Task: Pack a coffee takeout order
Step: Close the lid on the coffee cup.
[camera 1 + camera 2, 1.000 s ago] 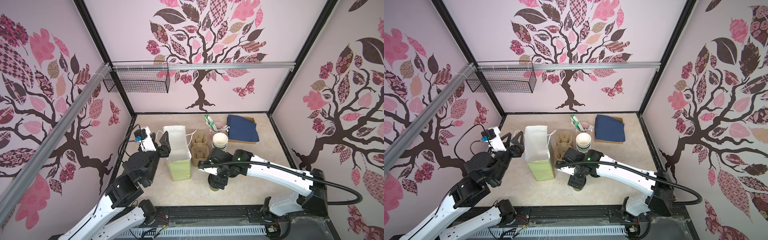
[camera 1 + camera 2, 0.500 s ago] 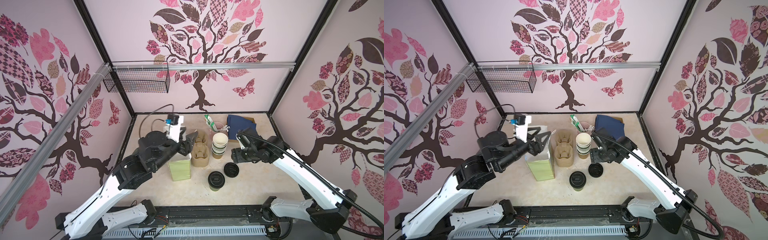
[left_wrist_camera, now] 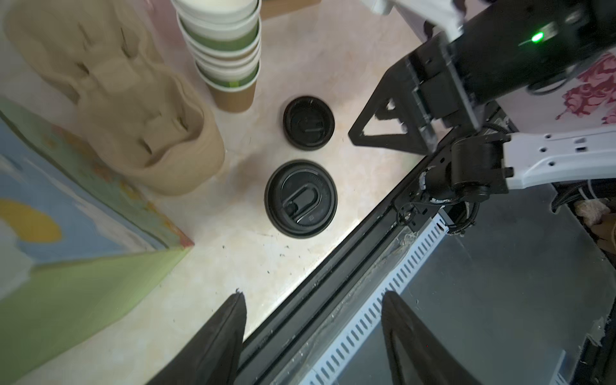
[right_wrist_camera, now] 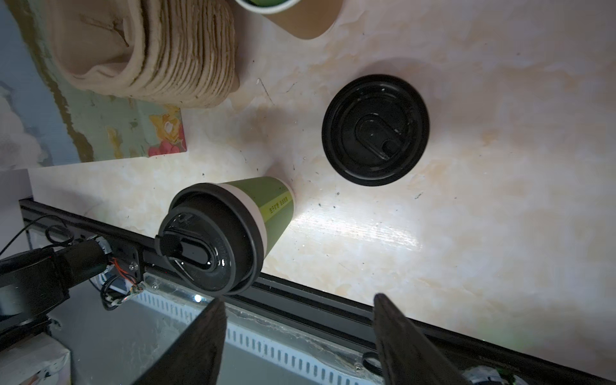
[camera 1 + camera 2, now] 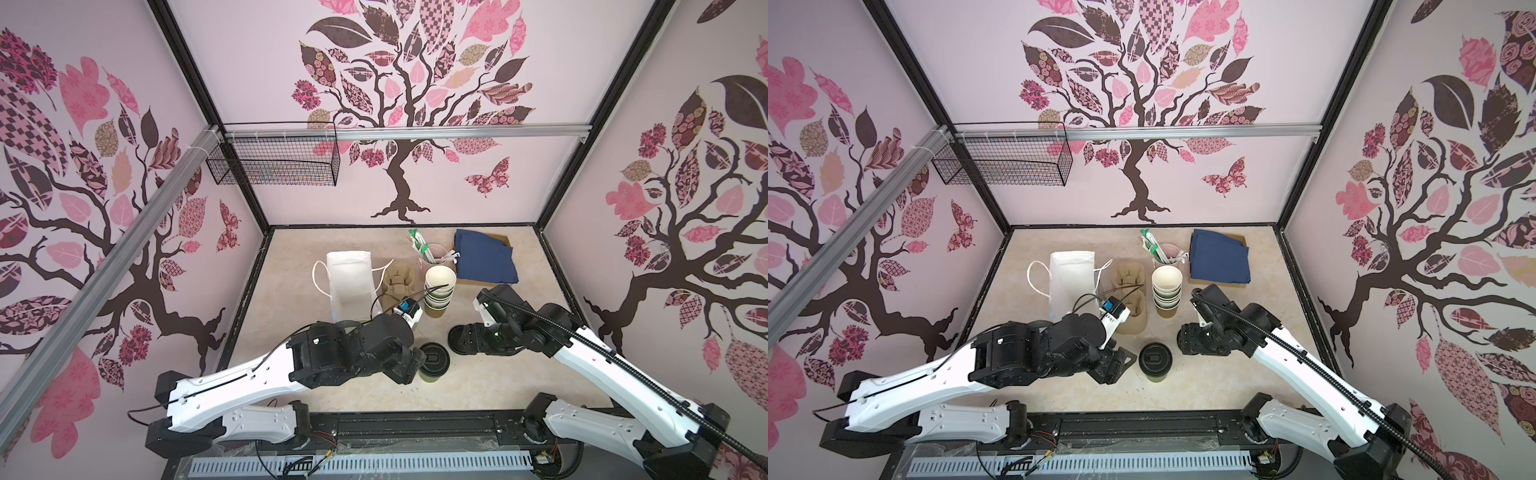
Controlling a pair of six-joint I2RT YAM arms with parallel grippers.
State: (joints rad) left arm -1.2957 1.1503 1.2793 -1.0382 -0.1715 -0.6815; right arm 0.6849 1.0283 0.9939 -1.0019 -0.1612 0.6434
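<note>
**Near.** A black front rail with a white slotted duct [image 5: 374, 461] edges a beige marbled tabletop [image 5: 490, 386]. The olive-green lidded cup [image 5: 1155, 360] stands upright on this surface, close to the rail.

**Grippers.** The left gripper [image 5: 1119, 365] hovers well above the level of the cup, on its left. Its jaws are parted and empty, and the cup is outside them; there is no contact with the cup wall. The right gripper [image 5: 1185, 338] is likewise spread and holds nothing. It sits near the cup, to the right and slightly beyond, partly covering a loose black lid [image 4: 375, 130] in both top views.

**Middle.** The pale green paper bag [image 5: 349, 278] stands upright with the tan pulp carrier [image 5: 1129, 291] just beside it. Next comes a stack of lidless cups [image 5: 439, 282].

**Far.** The navy napkin [image 5: 484, 257] lies near the back wall. Pink walls with tree decals enclose the cell, and a wire basket [image 5: 274, 162] hangs from the rear rail.
</note>
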